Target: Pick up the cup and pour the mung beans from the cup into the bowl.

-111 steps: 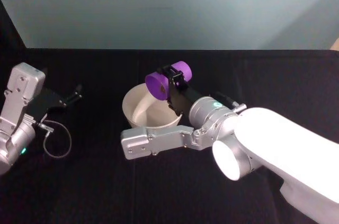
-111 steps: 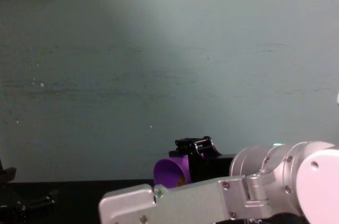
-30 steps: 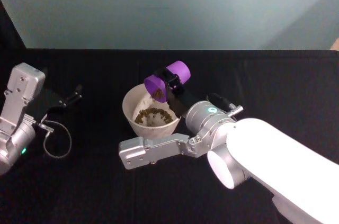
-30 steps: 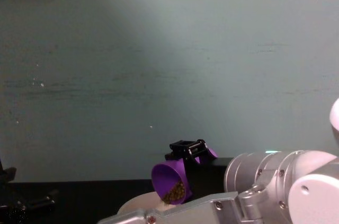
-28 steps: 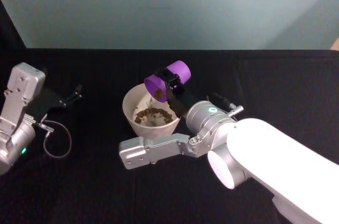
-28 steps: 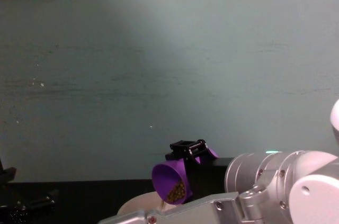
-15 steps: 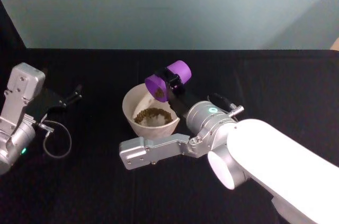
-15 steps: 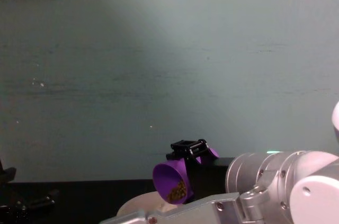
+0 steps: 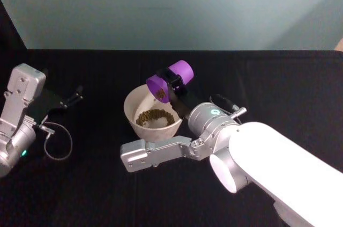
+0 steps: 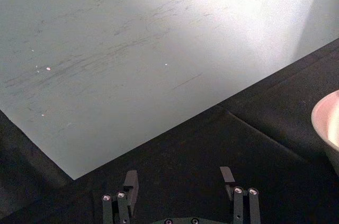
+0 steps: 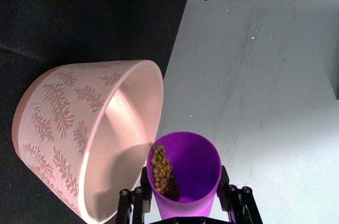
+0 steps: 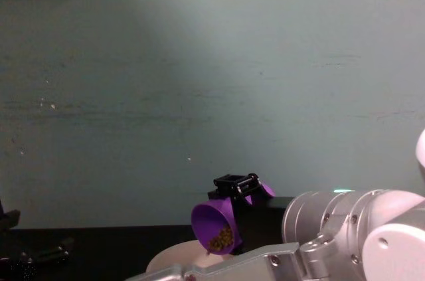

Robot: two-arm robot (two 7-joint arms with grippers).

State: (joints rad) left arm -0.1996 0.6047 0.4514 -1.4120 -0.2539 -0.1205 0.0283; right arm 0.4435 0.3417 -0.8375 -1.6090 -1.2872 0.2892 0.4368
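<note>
Glossy silver-white arms (image 9: 273,149), round joints (image 9: 228,167)

Lighting was uneven. In the chest view the wall (image 12: 212,62) was brightest mid-frame and dimmed toward the corners. In the left wrist view it burned out almost to white at one side — hard glare. The black table cloth (image 9: 96,195) swallowed the light, with hardly any shadow readable on it. The right arm shell (image 9: 233,165) carried a blown highlight. In the right wrist view the cup (image 11: 193,166) threw a soft shadow inside the bowl (image 11: 53,113) — the bowl's outer wall was evenly lit.
</note>
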